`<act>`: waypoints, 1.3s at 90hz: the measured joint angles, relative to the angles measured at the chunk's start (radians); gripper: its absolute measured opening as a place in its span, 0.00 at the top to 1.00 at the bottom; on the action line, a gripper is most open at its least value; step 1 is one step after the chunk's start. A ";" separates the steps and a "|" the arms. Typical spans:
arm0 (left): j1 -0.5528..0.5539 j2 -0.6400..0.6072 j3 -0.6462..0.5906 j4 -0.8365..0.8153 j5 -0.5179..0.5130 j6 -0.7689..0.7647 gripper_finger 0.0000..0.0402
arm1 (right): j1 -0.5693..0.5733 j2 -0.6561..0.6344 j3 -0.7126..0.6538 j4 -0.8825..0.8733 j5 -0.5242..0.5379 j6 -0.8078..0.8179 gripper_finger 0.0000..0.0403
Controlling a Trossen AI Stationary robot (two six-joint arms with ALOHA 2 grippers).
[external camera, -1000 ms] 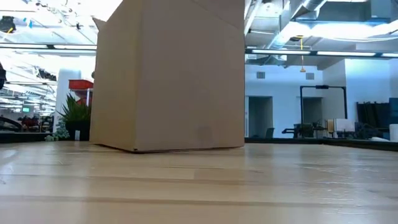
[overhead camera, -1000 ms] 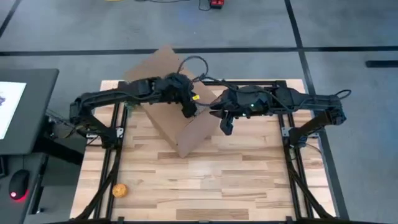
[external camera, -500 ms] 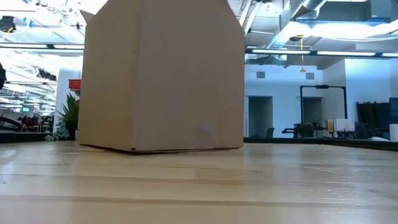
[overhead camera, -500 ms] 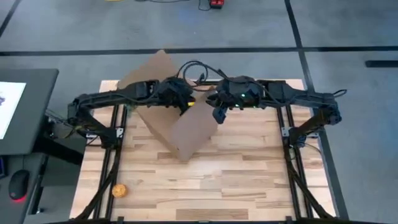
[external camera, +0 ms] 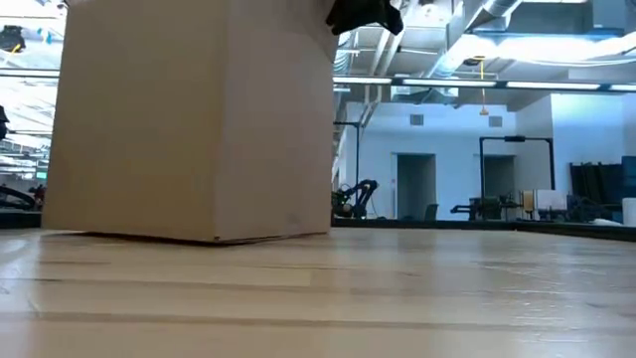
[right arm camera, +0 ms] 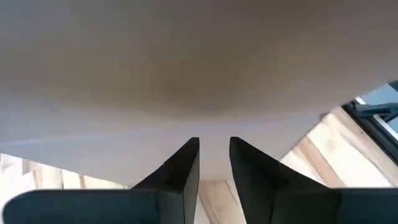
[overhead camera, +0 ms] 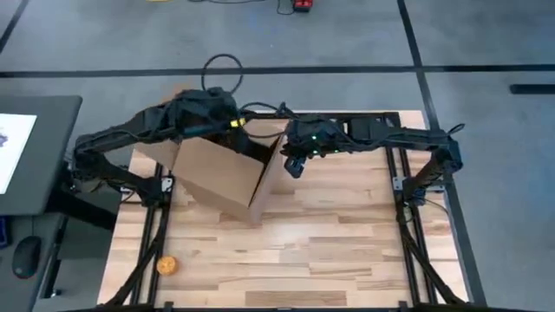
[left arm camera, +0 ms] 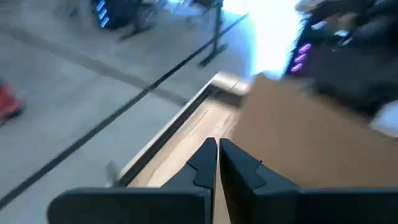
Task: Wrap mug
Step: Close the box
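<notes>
A brown cardboard box (overhead camera: 217, 173) stands on its bottom at the far left of the table and fills the left of the low view (external camera: 189, 119). The mug is hidden. My left gripper (overhead camera: 225, 121) is at the box's far top edge, shut (left arm camera: 217, 152). My right gripper (overhead camera: 293, 163) hovers beside the box's right wall, near its top (external camera: 365, 14). Its fingers stand slightly apart (right arm camera: 214, 146), pointing at the cardboard wall (right arm camera: 199, 68) just in front of them. My left gripper is shut at the box's far top edge (left arm camera: 261, 124), coming from above and from the left. The picture is blurred there, so I cannot tell which flap or how much cardboard is between the fingers. My right gripper's fingertips are close against the box's right wall; whether they touch it I cannot tell.
A small orange ball (overhead camera: 166, 264) lies near the table's front left corner. A black side desk with a screen (overhead camera: 26, 147) stands beyond the left edge. The bare wooden table top (overhead camera: 347, 234) stretches across the middle, right and front.
Both grippers have gone toward the table's left and far edges. The box has slid with them toward the left edge and turned a little, staying on its bottom; in the low view it has moved left and looks larger.
</notes>
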 joint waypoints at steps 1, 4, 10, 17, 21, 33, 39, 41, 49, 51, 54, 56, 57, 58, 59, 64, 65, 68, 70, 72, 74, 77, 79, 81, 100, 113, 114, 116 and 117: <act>0.003 0.001 0.000 -0.019 -0.002 -0.006 1.00 | 0.002 -0.004 0.000 0.001 0.000 0.000 0.80; 0.010 0.006 -0.001 -0.072 -0.009 -0.027 1.00 | 0.006 -0.022 0.000 0.008 0.000 0.000 0.80; 0.015 0.026 -0.001 -0.144 -0.009 -0.061 1.00 | 0.011 -0.062 0.000 0.034 0.002 0.000 0.80; 0.012 0.051 -0.001 -0.210 -0.005 -0.080 1.00 | 0.007 -0.104 0.002 0.090 0.012 -0.004 0.80; 0.007 0.068 -0.001 -0.229 0.001 -0.089 1.00 | 0.006 -0.116 0.002 0.130 0.023 -0.005 0.80; -0.018 0.119 -0.001 -0.245 0.007 -0.090 1.00 | -0.016 -0.123 0.002 0.221 0.023 -0.005 0.80; -0.035 0.142 -0.001 -0.245 0.008 -0.082 1.00 | -0.031 -0.111 0.003 0.226 0.023 -0.008 0.80; -0.039 0.148 -0.003 -0.242 0.007 -0.081 1.00 | -0.037 -0.104 0.003 0.225 0.023 -0.008 0.80; -0.056 0.150 -0.051 -0.205 0.002 -0.080 1.00 | -0.050 -0.069 0.007 0.247 0.023 -0.022 0.80; -0.059 0.149 -0.067 -0.193 0.000 -0.081 1.00 | -0.052 -0.064 0.008 0.252 0.024 -0.029 0.80; -0.064 0.140 -0.091 -0.176 -0.009 -0.087 1.00 | -0.052 -0.060 0.008 0.254 0.024 -0.033 0.80; -0.067 0.131 -0.108 -0.164 -0.015 -0.089 1.00 | -0.052 -0.055 0.007 0.257 0.024 -0.036 0.80; -0.069 0.127 -0.119 -0.156 -0.018 -0.090 1.00 | -0.052 -0.053 0.007 0.259 0.024 -0.037 0.80; -0.071 0.122 -0.129 -0.147 -0.021 -0.091 1.00 | -0.052 -0.051 0.007 0.262 0.024 -0.037 0.80; -0.073 0.117 -0.138 -0.137 -0.024 -0.091 1.00 | -0.052 -0.050 0.007 0.265 0.024 -0.038 0.80; -0.077 0.087 -0.182 -0.092 -0.028 -0.091 1.00 | -0.052 -0.042 0.006 0.289 0.024 -0.043 0.80; -0.077 0.080 -0.190 -0.081 -0.028 -0.091 1.00 | -0.052 -0.040 0.006 0.296 0.024 -0.046 0.80; -0.077 0.061 -0.215 -0.045 -0.027 -0.091 1.00 | -0.052 -0.037 0.006 0.316 0.024 -0.054 0.80; -0.076 0.048 -0.229 -0.025 -0.027 -0.091 1.00 | -0.052 -0.036 0.006 0.325 0.024 -0.058 0.80; -0.076 0.035 -0.242 -0.005 -0.027 -0.092 1.00 | -0.052 -0.035 0.006 0.329 0.024 -0.062 0.80; -0.076 0.023 -0.253 0.012 -0.028 -0.093 1.00 | -0.052 -0.035 0.005 0.328 0.024 -0.067 0.80; -0.077 0.003 -0.265 0.038 -0.033 -0.094 1.00 | -0.053 -0.036 0.005 0.327 0.024 -0.078 0.80; -0.077 -0.011 -0.269 0.050 -0.036 -0.092 1.00 | -0.053 -0.035 0.005 0.330 0.024 -0.085 0.80; -0.077 -0.026 -0.273 0.061 -0.039 -0.089 1.00 | -0.055 -0.030 0.005 0.335 0.025 -0.096 0.80; -0.077 -0.167 -0.274 0.210 -0.045 -0.038 1.00 | -0.066 0.038 0.006 0.426 0.028 -0.125 0.80; -0.074 -0.264 -0.273 0.328 -0.048 -0.042 1.00 | -0.076 0.086 0.007 0.480 0.026 -0.131 0.80; -0.074 -0.273 -0.273 0.336 -0.049 -0.042 1.00 | -0.078 0.088 0.008 0.482 0.024 -0.131 0.80; -0.074 -0.287 -0.273 0.349 -0.051 -0.042 1.00 | -0.080 0.093 0.008 0.486 0.023 -0.131 0.80; -0.074 -0.294 -0.273 0.358 -0.053 -0.042 1.00 | -0.082 0.094 0.008 0.488 0.022 -0.131 0.80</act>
